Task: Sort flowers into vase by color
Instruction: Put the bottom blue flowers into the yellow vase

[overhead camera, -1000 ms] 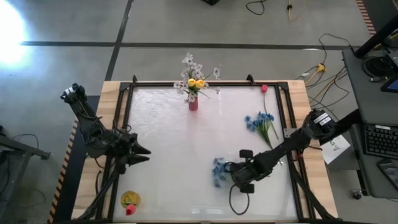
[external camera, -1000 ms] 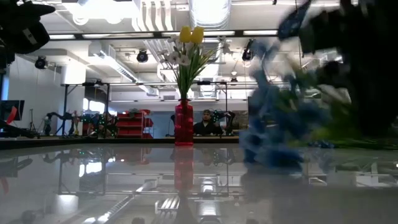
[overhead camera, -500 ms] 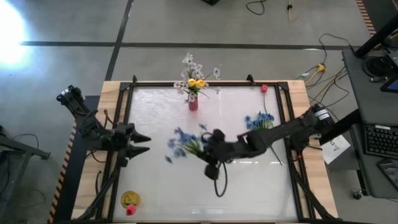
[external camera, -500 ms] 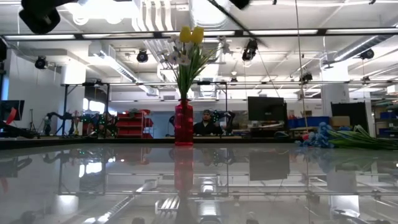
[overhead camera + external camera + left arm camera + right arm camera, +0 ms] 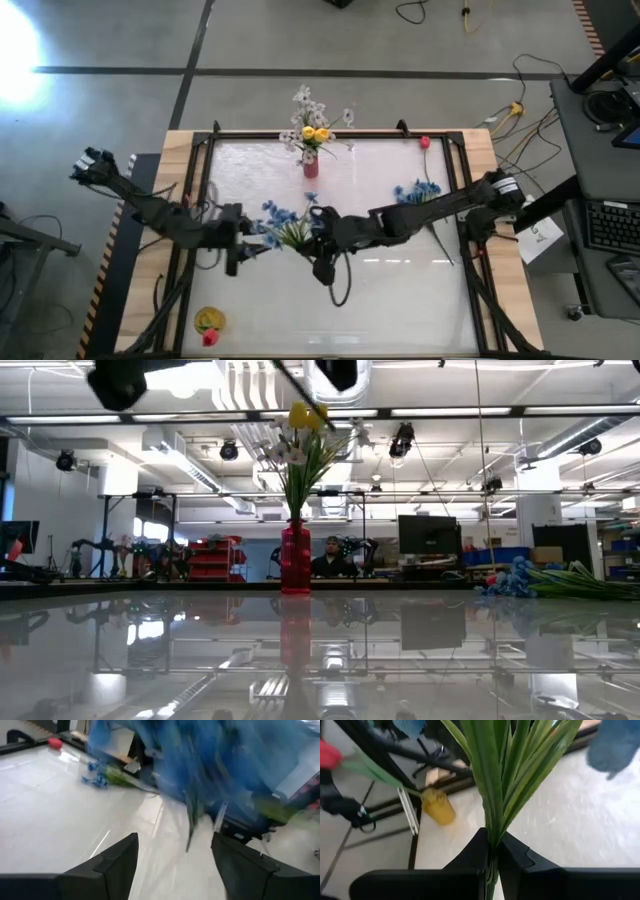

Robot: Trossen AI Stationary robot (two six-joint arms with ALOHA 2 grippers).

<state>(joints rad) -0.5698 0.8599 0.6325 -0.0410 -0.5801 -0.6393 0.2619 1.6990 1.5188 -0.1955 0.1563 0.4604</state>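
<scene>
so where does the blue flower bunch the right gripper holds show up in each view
High view: blue flower bunch, centre-left of table.
Low view: not in it.
Left wrist view: blurred blue mass ahead.
Right wrist view: green stems clamped between fingers.
Shared landmark: loose blue cluster.

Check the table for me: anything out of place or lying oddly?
One thing: a yellow and a pink-red bud lie at the near left corner of the white table. Another pink-red bud sits at the far right edge. The red vase stands upright.
</scene>
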